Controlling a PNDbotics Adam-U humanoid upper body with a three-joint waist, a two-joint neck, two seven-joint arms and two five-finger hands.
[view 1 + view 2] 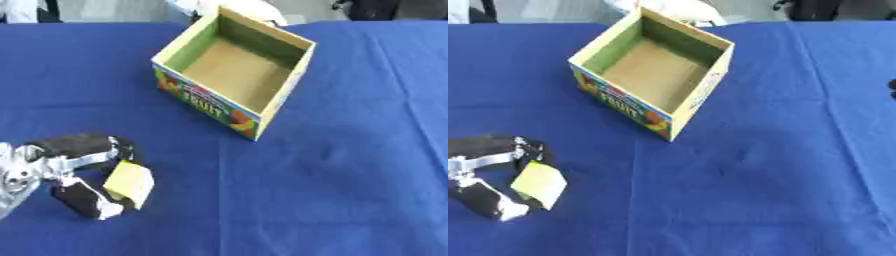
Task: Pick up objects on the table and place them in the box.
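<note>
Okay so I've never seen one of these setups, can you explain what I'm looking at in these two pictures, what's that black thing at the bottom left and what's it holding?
Both pictures come from one stereo camera in a humanoid robot's head, looking down at its workspace: one from the left eye, one from the right, so they nearly match. The black and silver thing at lower left is the robot's left hand, driven by a person. Its fingers and thumb pinch a small pale yellow object; I cannot tell what it is. The table is covered by a blue cloth. Further back stands an open cardboard box with fruit printing on its side, nothing visible inside. The right hand is not clearly in view.
</note>
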